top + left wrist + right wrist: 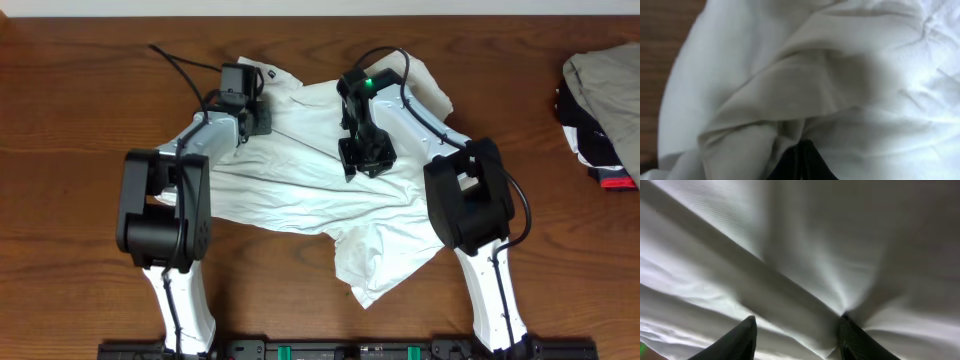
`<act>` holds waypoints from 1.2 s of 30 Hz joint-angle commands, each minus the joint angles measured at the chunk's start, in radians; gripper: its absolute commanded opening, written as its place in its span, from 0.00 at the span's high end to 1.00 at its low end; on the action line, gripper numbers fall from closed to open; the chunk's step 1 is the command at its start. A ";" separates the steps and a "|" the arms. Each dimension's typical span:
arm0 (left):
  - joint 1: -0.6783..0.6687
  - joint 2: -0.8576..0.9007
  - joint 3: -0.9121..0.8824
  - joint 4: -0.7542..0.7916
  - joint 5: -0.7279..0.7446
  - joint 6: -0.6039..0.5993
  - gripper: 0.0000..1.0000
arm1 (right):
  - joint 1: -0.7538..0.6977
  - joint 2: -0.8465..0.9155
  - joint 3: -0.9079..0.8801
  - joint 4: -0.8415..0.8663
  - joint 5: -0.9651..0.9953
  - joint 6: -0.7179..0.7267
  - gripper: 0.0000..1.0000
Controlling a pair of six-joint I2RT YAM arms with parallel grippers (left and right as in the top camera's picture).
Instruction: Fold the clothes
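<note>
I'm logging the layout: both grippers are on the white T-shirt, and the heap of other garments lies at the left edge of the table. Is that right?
Not quite. Both the left gripper and the right gripper are on the white T-shirt, but the heap of other garments lies at the right edge of the table, not the left. The overhead view shows it.

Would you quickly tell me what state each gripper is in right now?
Left gripper: closed, apparently pinching the white T-shirt.
Right gripper: open, fingertips pressed onto the T-shirt.
</note>
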 commanded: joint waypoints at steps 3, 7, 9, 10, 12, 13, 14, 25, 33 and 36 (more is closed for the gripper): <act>0.077 0.079 -0.021 -0.002 -0.106 0.020 0.94 | 0.007 0.079 -0.053 0.011 -0.003 -0.005 0.49; 0.127 0.079 -0.022 0.026 -0.125 0.026 0.94 | 0.007 0.079 -0.053 0.010 0.003 -0.006 0.48; 0.151 0.079 -0.021 0.051 -0.136 0.025 0.95 | 0.006 0.079 -0.053 0.010 0.018 -0.006 0.49; 0.164 0.079 -0.021 0.066 -0.146 0.026 0.94 | 0.005 0.079 -0.053 0.010 0.027 -0.006 0.49; 0.185 0.079 -0.022 0.092 -0.167 0.029 0.94 | 0.005 0.079 -0.053 0.008 0.036 -0.006 0.49; 0.195 0.079 -0.022 0.104 -0.181 0.031 0.94 | 0.005 0.079 -0.053 0.006 0.037 -0.006 0.49; 0.203 0.079 -0.022 0.116 -0.190 0.042 0.94 | 0.004 0.079 -0.053 0.004 0.038 -0.006 0.49; 0.272 0.079 -0.021 0.243 -0.312 0.162 0.94 | -0.032 0.079 -0.054 -0.016 0.072 0.017 0.50; 0.324 0.079 -0.022 0.363 -0.561 0.262 0.94 | -0.062 0.079 -0.054 -0.042 0.105 0.024 0.51; 0.354 0.079 -0.021 0.432 -0.687 0.330 0.94 | -0.066 0.079 -0.054 -0.043 0.105 0.024 0.51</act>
